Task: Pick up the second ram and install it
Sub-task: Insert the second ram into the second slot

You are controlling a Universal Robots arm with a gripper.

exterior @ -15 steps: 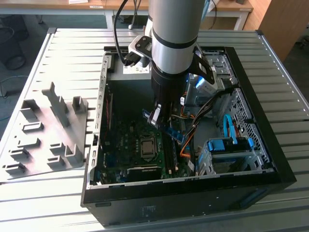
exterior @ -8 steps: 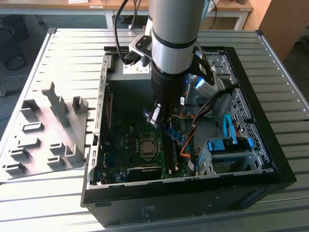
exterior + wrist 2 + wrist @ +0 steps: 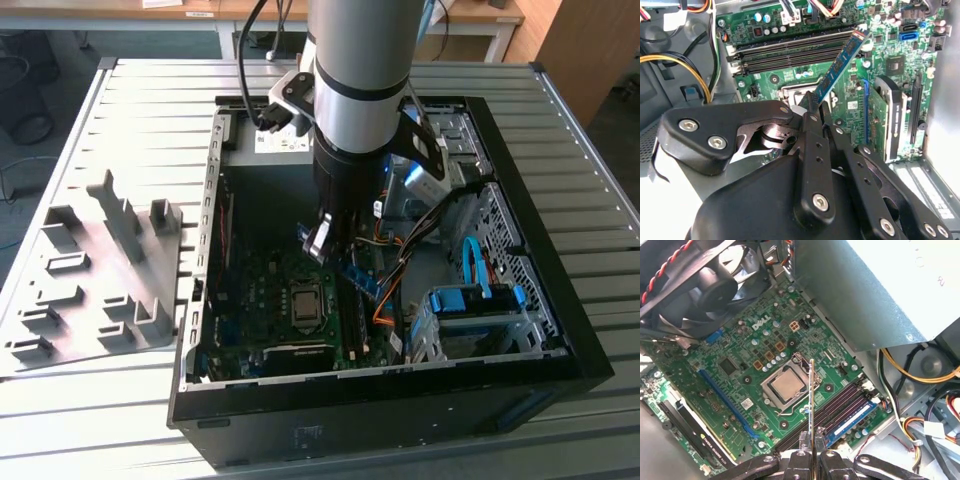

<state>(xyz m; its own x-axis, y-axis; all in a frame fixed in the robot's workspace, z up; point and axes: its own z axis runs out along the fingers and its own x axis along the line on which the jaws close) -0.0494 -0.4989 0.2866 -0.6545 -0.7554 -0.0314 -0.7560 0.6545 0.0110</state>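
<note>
- Pickup's done: your gripper (image 3: pixel 815 107) is clamped tight on the ram (image 3: pixel 841 60).
- The ram hangs tilted just above the slots (image 3: pixel 790 54), and looks clear of them.
- Seating's what's left for you. It's not in a slot yet.

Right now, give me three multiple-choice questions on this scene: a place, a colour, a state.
1. Where is the second ram? A. lying on the table B. held over the motherboard C. seated in a slot
2. The fixture block's colour? A. grey B. red C. yellow
3. The hand is: A. open B. shut on the second ram C. shut on a cable
Answers: 1 B, it hangs tilted above the board; 2 A, plain grey plastic; 3 B, it clamps one end of the stick.
</note>
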